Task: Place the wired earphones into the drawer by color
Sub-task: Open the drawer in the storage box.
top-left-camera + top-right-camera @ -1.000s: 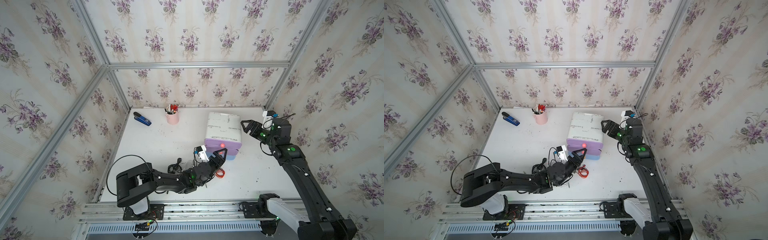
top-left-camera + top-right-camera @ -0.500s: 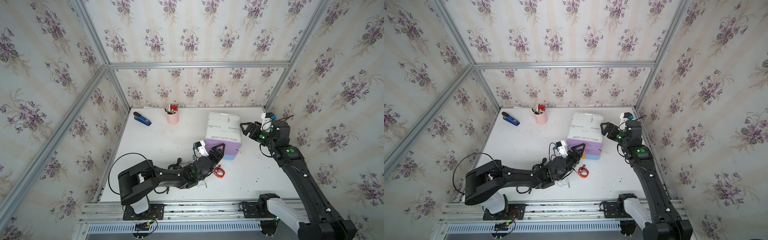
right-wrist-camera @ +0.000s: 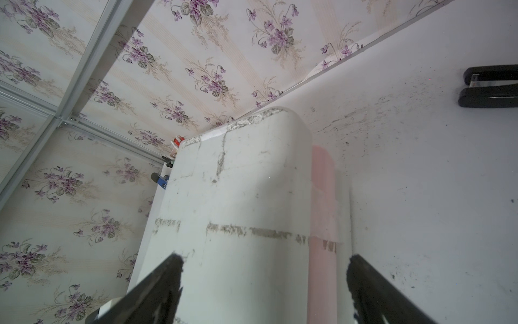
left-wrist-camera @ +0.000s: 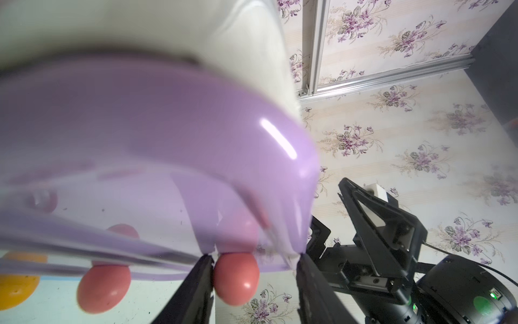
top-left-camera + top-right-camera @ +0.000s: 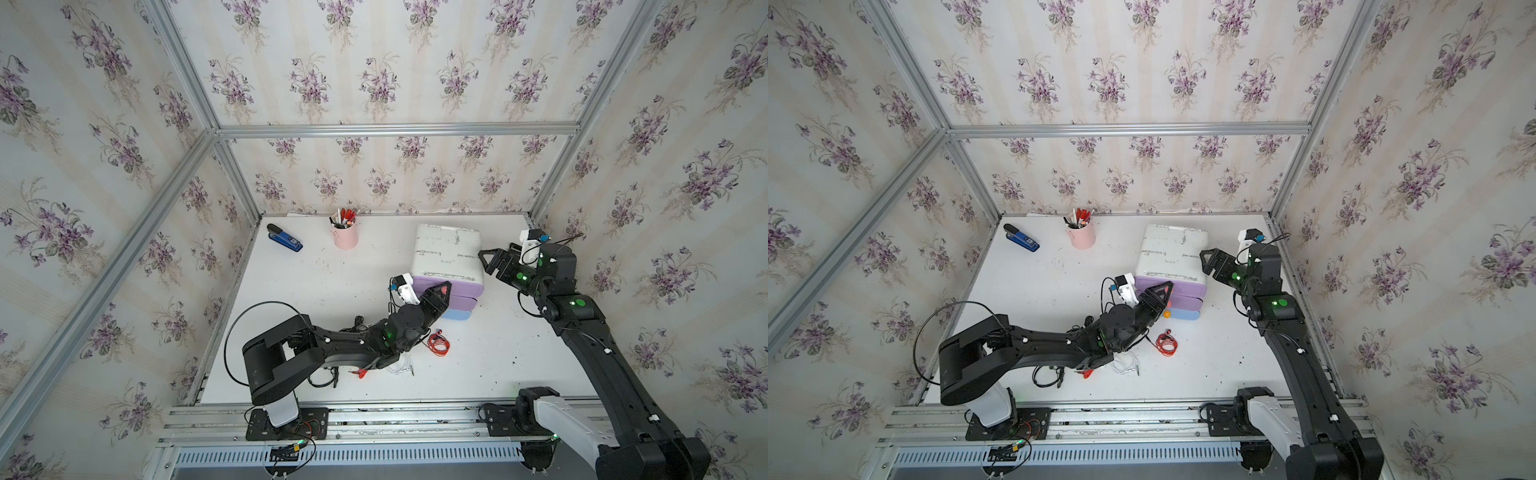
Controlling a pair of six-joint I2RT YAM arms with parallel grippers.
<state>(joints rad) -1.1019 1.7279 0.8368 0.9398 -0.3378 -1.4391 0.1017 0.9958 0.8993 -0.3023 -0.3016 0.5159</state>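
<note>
Both jaws of the left gripper [image 4: 255,255] straddle the pink knob [image 4: 236,280] of the top purple drawer [image 4: 140,134], one side gapped; pinch squarely, then pull straight nearward. Spread wide, the right gripper [image 3: 266,261] flanks the white cabinet [image 3: 238,182], placed to brace it. Red earphones [image 5: 438,343] lie on the table [image 5: 332,299] nearby.

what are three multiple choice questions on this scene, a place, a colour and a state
1. Where are the red earphones? A) on the table before the drawer unit B) in the pink cup C) atop the drawer unit
2. Bottom drawer colour? A) green B) yellow C) blue
3. The left gripper is? A) shut on white earphones B) open around the pink knob of the top drawer C) shut, empty
1 A: they lie on bare table. 2 C: it shows blue in both top views. 3 B: the left wrist view shows a gap beside the knob.
</note>
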